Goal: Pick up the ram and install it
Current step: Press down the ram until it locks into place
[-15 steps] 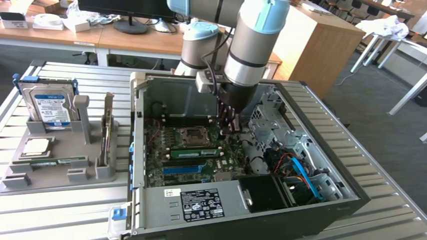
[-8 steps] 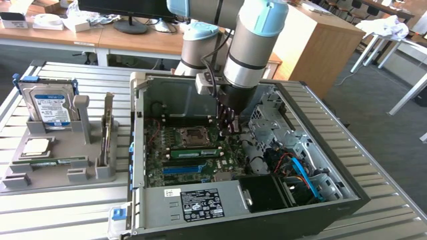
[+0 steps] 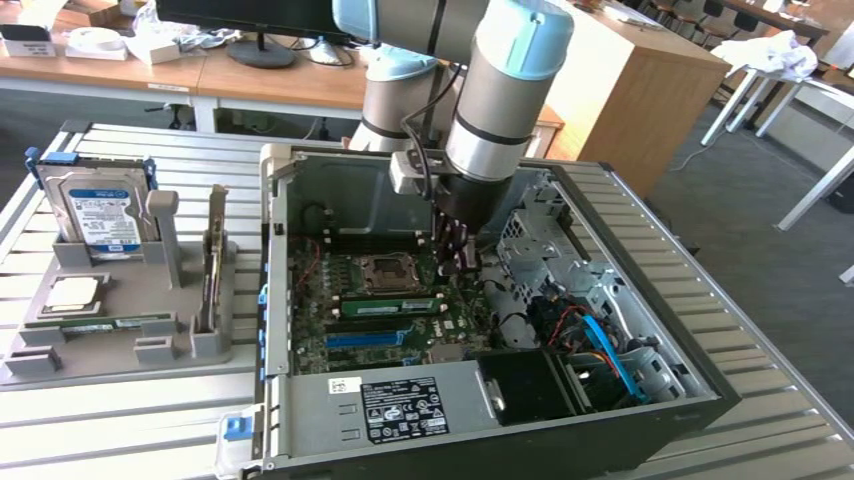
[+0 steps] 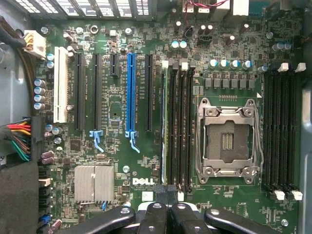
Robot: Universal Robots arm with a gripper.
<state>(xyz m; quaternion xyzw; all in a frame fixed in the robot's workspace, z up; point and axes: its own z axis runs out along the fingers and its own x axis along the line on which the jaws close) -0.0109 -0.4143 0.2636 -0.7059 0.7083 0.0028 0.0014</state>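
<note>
ram [image 3: 387,303] is seen as a long thin green stick, seated on edge in the bank of memory slots [image 4: 180,131] just beside the CPU socket [image 4: 227,141]; the slot farthest from the socket is taken, and the stick's narrow top edge [image 4: 164,131] is presented upright, level along the slot

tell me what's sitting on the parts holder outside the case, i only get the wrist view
Observer: The hard drive stands upright in the grey holder, on the exterior view's left.
Operator: processor out there too
Observer: Yes, the processor chip lies flat on the holder, in front of the drive.
Operator: and the arm
Observer: It reaches down into the open case, tool low over the motherboard.
</note>
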